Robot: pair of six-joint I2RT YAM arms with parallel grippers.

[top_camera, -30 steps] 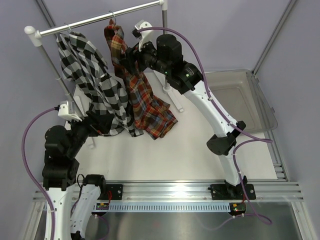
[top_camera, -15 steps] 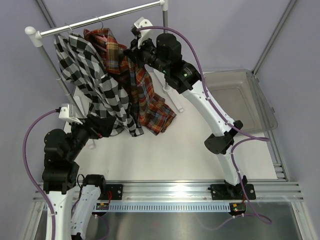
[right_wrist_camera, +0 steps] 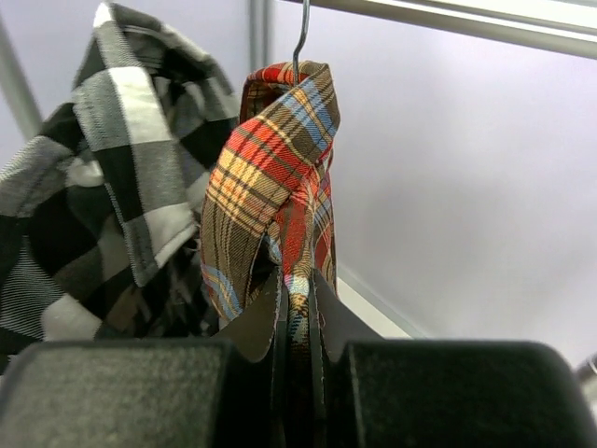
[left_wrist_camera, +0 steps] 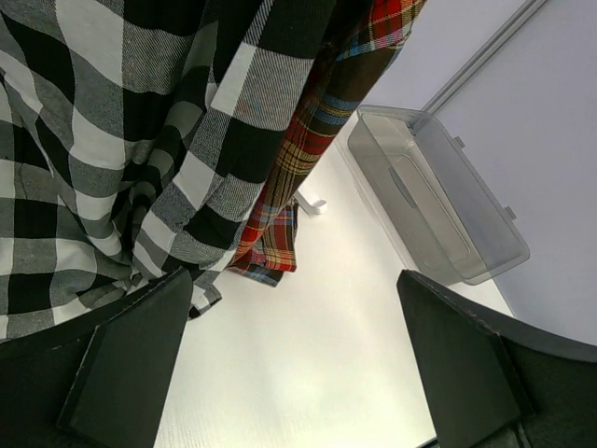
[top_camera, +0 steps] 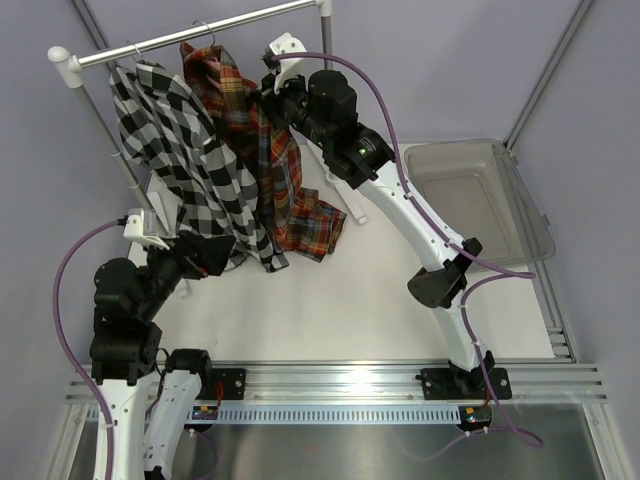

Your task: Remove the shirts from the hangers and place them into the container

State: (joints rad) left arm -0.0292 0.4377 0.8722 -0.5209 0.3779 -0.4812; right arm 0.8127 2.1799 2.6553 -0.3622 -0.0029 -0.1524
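Since both shirts are draped over them, the hangers are almost wholly hidden. The plaid shirt's hanger (right_wrist_camera: 298, 35) shows only a thin wire hook running up to the silver rail (right_wrist_camera: 448, 13), and its colour cannot be told. The one under the black-and-white checked shirt (top_camera: 175, 140) is too buried to make out. From above, the right gripper (right_wrist_camera: 297, 308) is seen against dark cloth. Its own camera shows the jaws pinched nearly together on a fold of the red-and-orange plaid shirt (right_wrist_camera: 270, 177), just below the collar. The left gripper (left_wrist_camera: 294, 280) is cut off at the frame's bottom edge; its jaws stand wide apart with nothing between them, and the checked hem hangs just beside its left finger (left_wrist_camera: 131, 364).

Both shirts hang lengthwise from the rail, collars up and hems down, the checked one to the left and touching the plaid one. The plaid's lower end trails onto the table, its hem towards the right. The grey translucent container (top_camera: 480, 148) sits at the table's right edge, well apart from the shirts, its long axis running away from the arms.

The table (top_camera: 350, 300) is plain white, with a metal mounting track (top_camera: 340, 380) along its near edge, and the walls (top_camera: 450, 60) are pale lilac.
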